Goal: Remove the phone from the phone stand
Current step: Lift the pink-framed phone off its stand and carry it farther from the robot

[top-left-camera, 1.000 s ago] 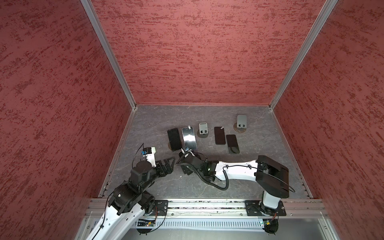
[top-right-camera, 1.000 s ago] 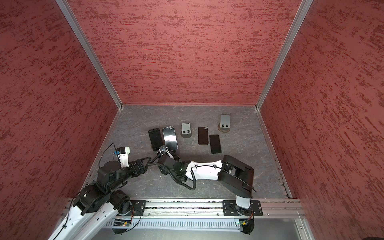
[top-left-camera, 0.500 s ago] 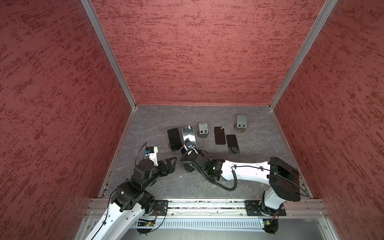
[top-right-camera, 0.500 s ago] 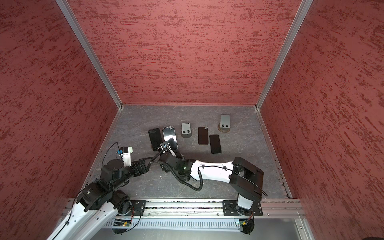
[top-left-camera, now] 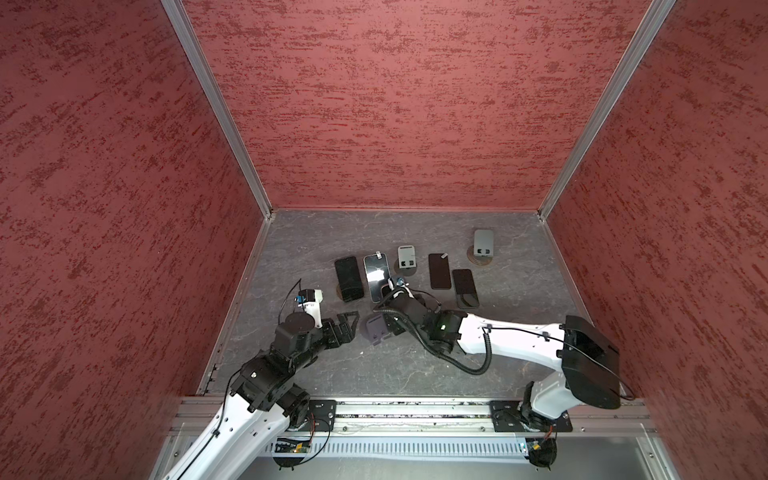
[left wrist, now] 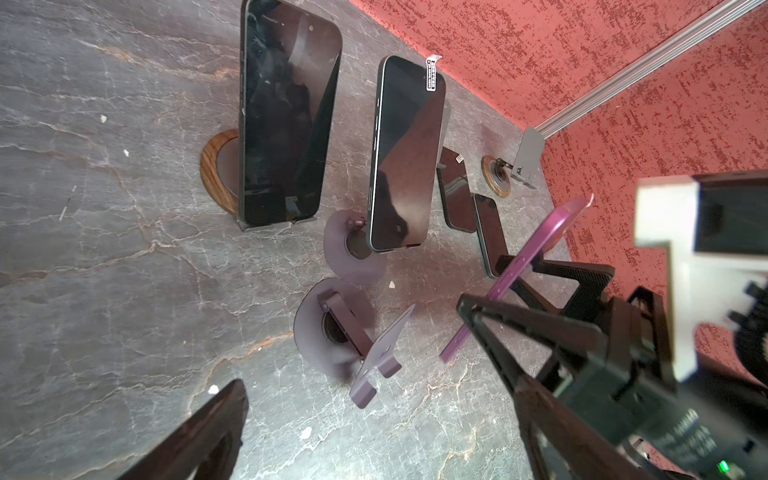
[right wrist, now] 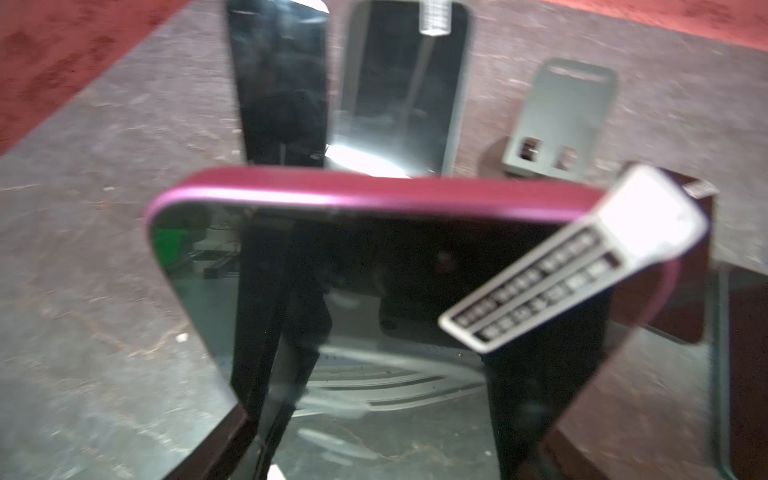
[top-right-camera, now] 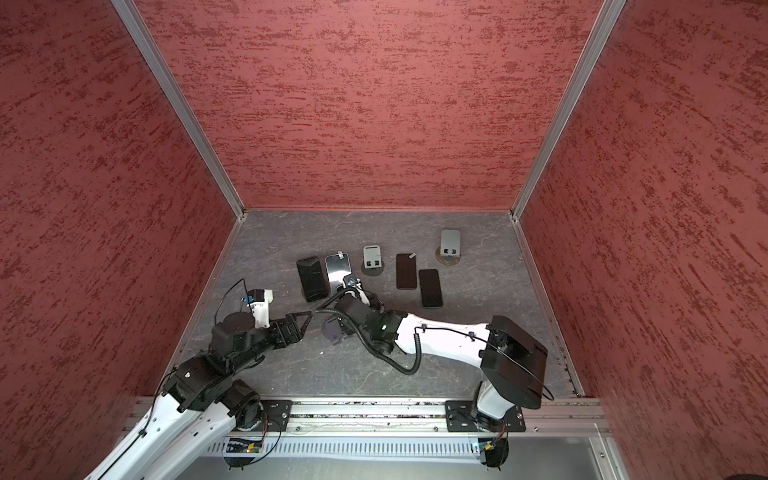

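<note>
My right tool [left wrist: 484,286] has reached farther out and is clenched on the purple phone [left wrist: 536,249]. It holds the phone lifted and tilted, clear of the stand [left wrist: 361,353], which sits empty on the counter [left wrist: 104,249] just near-left of it. I judge the removal itself done, so what remains is setting the phone down. My left tool [top-left-camera: 351,326] has come in beside the stand from the left, jaws spread wide, holding nothing.

Just beyond my phone, a black phone [left wrist: 286,108] and a second phone [left wrist: 403,158] lean on their own stands. Two flat phones [top-left-camera: 439,271] lie far right. That makes the far side crowded. The open room is the near counter.
</note>
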{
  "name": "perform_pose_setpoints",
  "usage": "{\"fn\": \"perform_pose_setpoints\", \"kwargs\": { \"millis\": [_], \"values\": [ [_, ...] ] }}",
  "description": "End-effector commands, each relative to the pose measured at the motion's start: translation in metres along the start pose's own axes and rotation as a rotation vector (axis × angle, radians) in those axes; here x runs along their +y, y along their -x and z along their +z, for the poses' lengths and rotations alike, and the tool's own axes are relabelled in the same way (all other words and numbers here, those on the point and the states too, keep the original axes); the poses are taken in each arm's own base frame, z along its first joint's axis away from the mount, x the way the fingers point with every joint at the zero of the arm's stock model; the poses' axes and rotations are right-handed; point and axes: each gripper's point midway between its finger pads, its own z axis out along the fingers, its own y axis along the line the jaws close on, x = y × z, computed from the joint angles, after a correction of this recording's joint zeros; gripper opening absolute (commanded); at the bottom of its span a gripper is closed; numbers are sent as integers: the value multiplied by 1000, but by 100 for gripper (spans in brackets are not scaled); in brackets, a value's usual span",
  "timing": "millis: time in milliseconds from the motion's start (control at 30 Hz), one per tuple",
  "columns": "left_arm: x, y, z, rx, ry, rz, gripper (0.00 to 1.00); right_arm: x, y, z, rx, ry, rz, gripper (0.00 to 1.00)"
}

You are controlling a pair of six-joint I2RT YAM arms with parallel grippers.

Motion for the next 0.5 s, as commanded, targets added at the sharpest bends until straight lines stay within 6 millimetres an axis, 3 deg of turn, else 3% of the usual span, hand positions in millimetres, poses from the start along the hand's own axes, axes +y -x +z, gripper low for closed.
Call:
{"fn": "perform_pose_setpoints", "kwargs": {
  "millis": [0,267,467],
  "values": [
    [-11,4,3,-9,-40,9,100,-30,-5,-6,44,-54,93,63],
    [-19,2,9,7,-62,32,100,-92,-47,-9,196,-182,154,64],
    [-24,6,12,-4,-72,40,100,-119,-62,-21,247,-204,208,65]
  ]
}}
